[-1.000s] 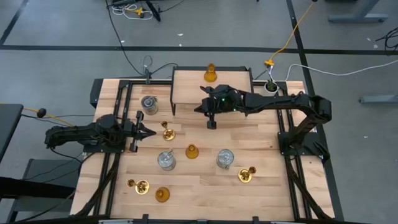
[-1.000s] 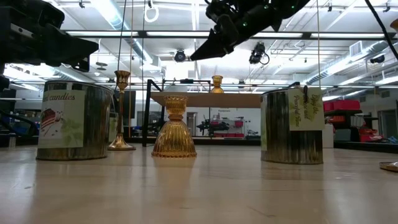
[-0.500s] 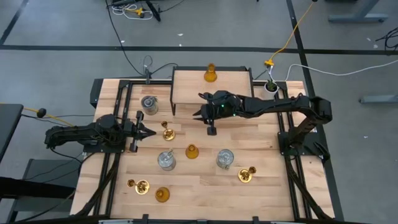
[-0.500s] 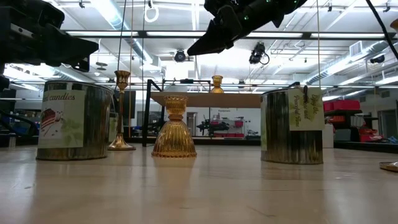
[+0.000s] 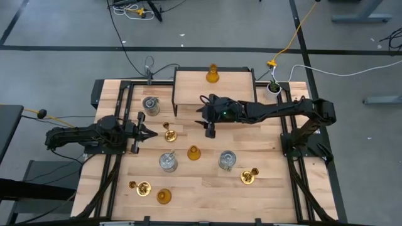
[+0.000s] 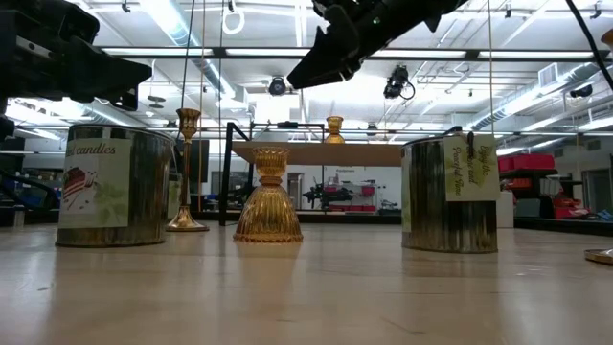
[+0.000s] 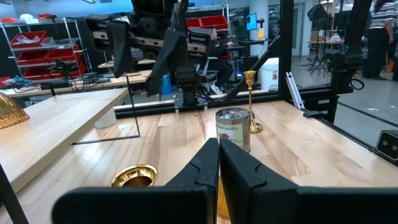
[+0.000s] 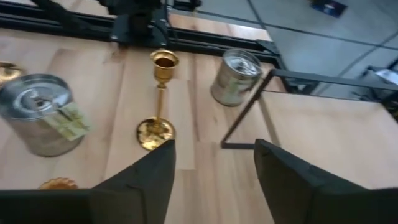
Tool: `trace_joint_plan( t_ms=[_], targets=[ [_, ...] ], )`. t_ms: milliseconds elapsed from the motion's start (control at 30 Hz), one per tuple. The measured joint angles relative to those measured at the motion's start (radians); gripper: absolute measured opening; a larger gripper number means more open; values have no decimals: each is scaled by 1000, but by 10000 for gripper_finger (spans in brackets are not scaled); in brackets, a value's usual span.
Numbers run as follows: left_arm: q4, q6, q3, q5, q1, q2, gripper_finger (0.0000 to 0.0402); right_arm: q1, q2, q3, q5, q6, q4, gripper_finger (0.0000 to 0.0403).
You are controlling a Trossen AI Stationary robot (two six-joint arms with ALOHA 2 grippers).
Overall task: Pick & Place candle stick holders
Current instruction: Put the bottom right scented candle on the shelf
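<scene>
A tall brass candlestick [image 5: 168, 133] stands upright on the desk [image 5: 270, 163], at about nine o'clock from the desk's middle. One amber holder [image 5: 213, 76] already sits on the raised platform [image 5: 188, 88] at twelve o'clock; the other holders are scattered from the middle toward six o'clock. The right claw [image 5: 207, 117] hangs above the desk just off the platform's front edge, fingers apart and empty, facing the candlestick [image 8: 158, 102]. The left claw [image 5: 152, 133], fingers together, waits just beside that same candlestick at its nine o'clock side. The candlestick looks top-heavy on its slim stem, so a low or off-centre approach could tip it, and the two claws could collide there.
</scene>
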Motion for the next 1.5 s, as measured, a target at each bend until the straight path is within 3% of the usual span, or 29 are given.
trace_joint_plan(
  t_ms=[200, 367, 567, 900, 1200, 1500],
  targets=[
    [0, 0, 0, 0, 0, 0, 18, 28, 0, 0, 104, 0, -1, 256],
    [0, 0, 0, 0, 0, 0, 18, 44, 0, 0, 105, 11, -5, 271],
    [0, 0, 0, 0, 0, 0, 18, 60, -21, -1, 93, 163, -27, 284],
    [0, 0, 0, 0, 0, 0, 18, 74, -66, -1, -142, 259, -53, 321],
    [0, 0, 0, 0, 0, 0, 19, 139, -72, -1, -149, 217, -133, 367],
    [0, 0, 0, 0, 0, 0, 18, 215, -122, 0, -138, 156, -256, 387]
  ],
)
